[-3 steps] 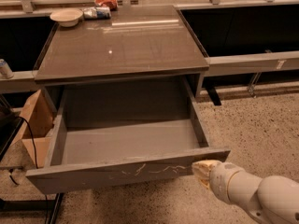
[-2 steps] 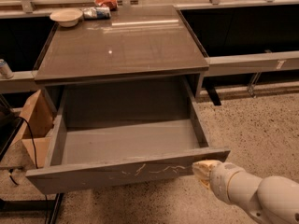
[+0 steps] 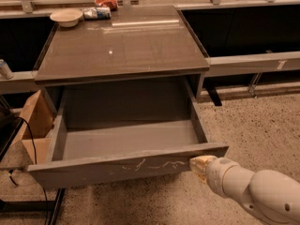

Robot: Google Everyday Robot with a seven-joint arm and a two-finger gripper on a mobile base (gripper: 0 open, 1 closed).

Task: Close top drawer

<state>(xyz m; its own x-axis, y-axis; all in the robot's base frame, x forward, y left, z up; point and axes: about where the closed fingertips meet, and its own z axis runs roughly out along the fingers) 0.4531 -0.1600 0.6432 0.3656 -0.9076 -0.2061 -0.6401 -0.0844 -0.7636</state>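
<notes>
Camera view: one top drawer point(image 3: 126, 165) stands pulled far out of the grey cabinet point(image 3: 122, 46). Its inner floor is in plain sight and its scratched front panel is nearest the camera. One gripper point(image 3: 199, 165) sits at the right end of that panel, its yellowish tip touching the panel's face or very nearly so. The white arm behind it is cut off at the lower right corner. The gripper is closed, and nothing shows in its grasp.

At the rear left of the cabinet top lie one pale bowl point(image 3: 65, 17) and two packets: a bluish-white packet point(image 3: 97, 13) just beside the bowl and a red packet point(image 3: 107, 2) behind it, both too blurred to read. Left of the drawer stands one cardboard box point(image 3: 36, 125), partly hidden by the drawer's side wall. One small object point(image 3: 4, 69), perhaps a can, is cut by the left edge. Whatever lies below the drawer is hidden by its front panel.
</notes>
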